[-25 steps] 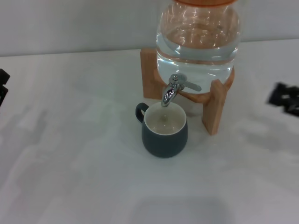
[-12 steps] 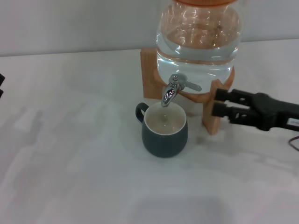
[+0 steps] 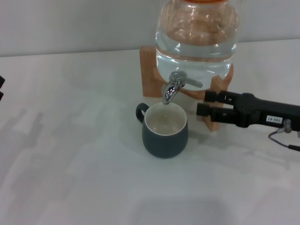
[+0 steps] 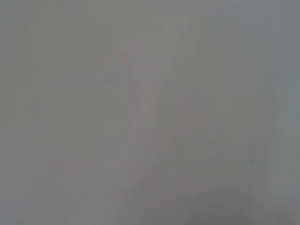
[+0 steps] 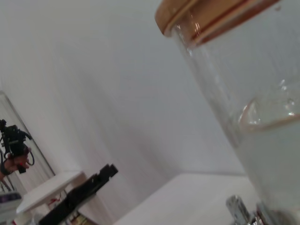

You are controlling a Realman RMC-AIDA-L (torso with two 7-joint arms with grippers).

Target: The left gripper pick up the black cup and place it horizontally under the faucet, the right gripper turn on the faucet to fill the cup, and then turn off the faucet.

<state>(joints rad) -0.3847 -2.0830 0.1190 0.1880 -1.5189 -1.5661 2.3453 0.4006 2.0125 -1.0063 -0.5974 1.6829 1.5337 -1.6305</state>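
Reaching in from the right edge of the head view, the right gripper (image 3: pixel 204 103) lay low over the white table (image 3: pixel 70 154), its two blunt jaws set apart, one above the other, with a small gap between them. Their tips were just beside the faucet (image 3: pixel 176 86), a little below its flat lever, and not touching it. They crossed in front of the wooden stand (image 3: pixel 149 70) that carried the glass water jar (image 3: pixel 197 35). The black cup (image 3: pixel 165 130) stood upright on the table directly under the spout, its handle turned toward the robot's left and its cream inside showing. A sliver of the left gripper (image 3: pixel 2 88) showed at the left edge, well apart from the cup; whether its fingers were apart or together could not be told.

The left wrist view gave only a plain grey blur.

In the right wrist view the jar (image 5: pixel 243 93) filled one side, its waterline visible under a wooden lid (image 5: pixel 197 14), and the top of the faucet (image 5: pixel 239 208) showed at its base. Farther off, the left gripper (image 5: pixel 105 172) showed as a dark shape.
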